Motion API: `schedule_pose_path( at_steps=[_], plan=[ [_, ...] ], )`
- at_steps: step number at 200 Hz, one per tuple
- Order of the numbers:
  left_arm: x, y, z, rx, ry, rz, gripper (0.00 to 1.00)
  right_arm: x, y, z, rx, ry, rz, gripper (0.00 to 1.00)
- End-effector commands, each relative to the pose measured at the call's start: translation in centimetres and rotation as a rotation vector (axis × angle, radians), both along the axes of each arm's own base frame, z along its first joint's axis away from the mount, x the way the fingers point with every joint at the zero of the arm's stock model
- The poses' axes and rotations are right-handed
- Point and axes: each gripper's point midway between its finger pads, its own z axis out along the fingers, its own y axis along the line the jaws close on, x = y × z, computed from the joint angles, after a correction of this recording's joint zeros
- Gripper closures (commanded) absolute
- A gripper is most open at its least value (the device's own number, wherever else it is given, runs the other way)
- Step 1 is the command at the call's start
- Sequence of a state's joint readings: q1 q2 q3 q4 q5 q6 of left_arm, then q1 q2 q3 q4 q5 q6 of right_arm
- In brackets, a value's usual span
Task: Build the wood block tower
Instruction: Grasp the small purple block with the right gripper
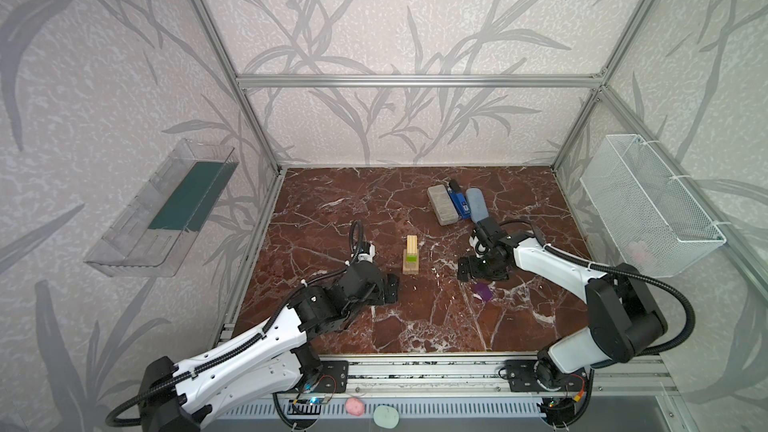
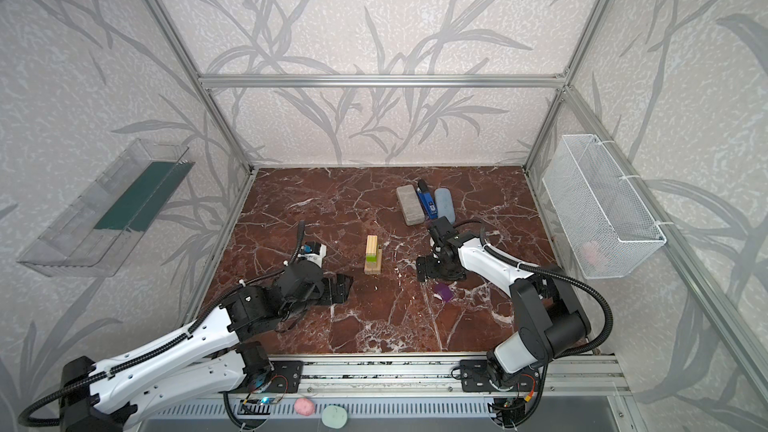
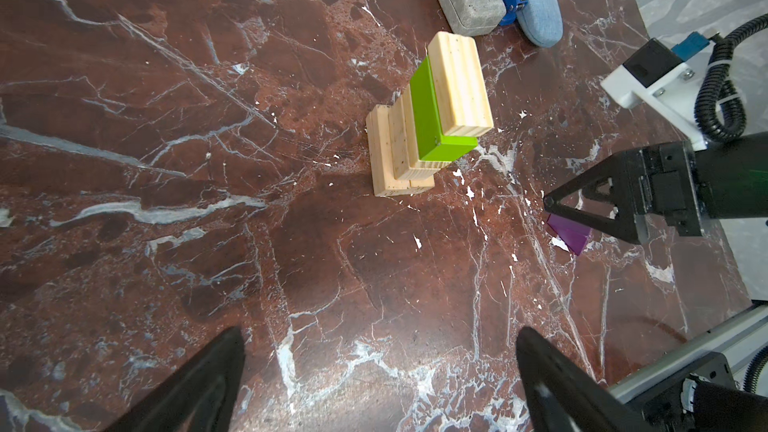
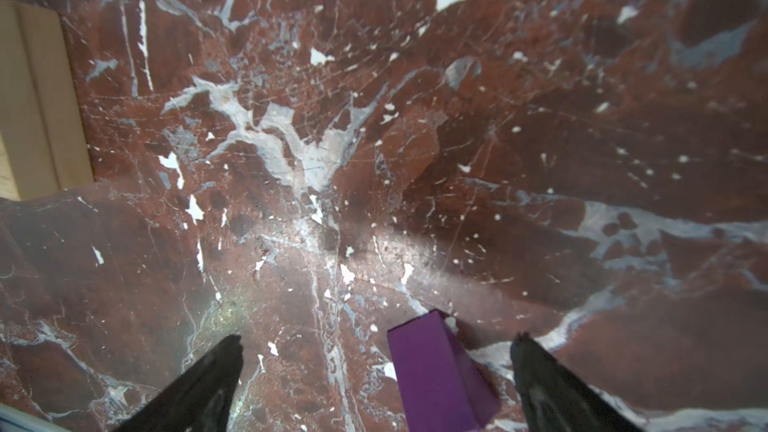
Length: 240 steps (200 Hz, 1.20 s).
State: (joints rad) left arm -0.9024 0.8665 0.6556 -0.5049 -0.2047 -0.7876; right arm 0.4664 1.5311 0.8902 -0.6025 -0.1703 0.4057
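Observation:
The tower (image 1: 411, 254) (image 2: 372, 254) (image 3: 432, 118) stands mid-table: pale wood blocks in layers, a lime-green block (image 1: 412, 259) (image 3: 428, 118) under the top layer. Its base edge shows in the right wrist view as pale wood (image 4: 37, 105). A purple block (image 1: 483, 292) (image 2: 443, 292) (image 3: 571, 234) (image 4: 436, 376) lies alone on the table right of the tower. My right gripper (image 1: 467, 270) (image 2: 424, 270) (image 4: 376, 340) hangs open over it; the block sits between the fingers' lines with gaps on both sides. My left gripper (image 1: 390, 288) (image 2: 343, 284) (image 3: 380, 338) is open and empty, left of the tower.
At the back right lie a grey slab (image 1: 443, 204), a blue stapler (image 1: 459, 201) and a blue-grey oval case (image 1: 477, 203). A white wire basket (image 1: 648, 205) hangs on the right wall, a clear tray (image 1: 162, 209) on the left wall.

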Motion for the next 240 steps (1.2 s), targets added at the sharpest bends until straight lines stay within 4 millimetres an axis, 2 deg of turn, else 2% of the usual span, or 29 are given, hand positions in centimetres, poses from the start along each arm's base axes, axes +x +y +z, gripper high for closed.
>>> schedule_pose_path(
  at_steps=[1, 34, 69, 95, 125, 158, 190, 240],
  plan=[
    [0.5, 0.4, 1.7, 0.004, -0.04, 0.024, 0.0, -1.7, 0.6, -0.4, 0.029, 0.027, 0.039, 0.03],
    [0.2, 1.4, 1.5, 0.04, -0.03, 0.039, 0.01, -4.2, -0.2, -1.4, -0.036, 0.078, 0.068, 0.1],
    [-0.4, 2.3, 1.2, 0.026, -0.032, 0.061, 0.0, -6.0, 0.1, -1.5, -0.106, 0.088, 0.116, 0.18],
    [-0.5, 2.7, 1.6, 0.031, -0.054, 0.055, 0.01, -5.4, -1.2, -1.5, -0.166, 0.053, 0.023, 0.21],
    [-0.3, 2.8, 2.0, 0.054, -0.079, 0.033, 0.0, -4.4, -0.7, -1.6, -0.127, 0.02, -0.079, 0.22],
    [-0.3, 2.4, 2.1, 0.077, -0.095, -0.017, 0.01, -4.4, -0.7, -1.8, -0.088, 0.016, -0.211, 0.34],
    [-0.5, 1.1, 2.0, 0.079, -0.09, -0.1, 0.01, -4.9, -2.4, -2.1, -0.16, 0.014, -0.248, 0.39],
    [-0.5, 0.2, 1.7, 0.102, -0.082, -0.152, 0.01, -4.4, -2.3, -2.1, -0.181, -0.015, -0.228, 0.5]
  ],
)
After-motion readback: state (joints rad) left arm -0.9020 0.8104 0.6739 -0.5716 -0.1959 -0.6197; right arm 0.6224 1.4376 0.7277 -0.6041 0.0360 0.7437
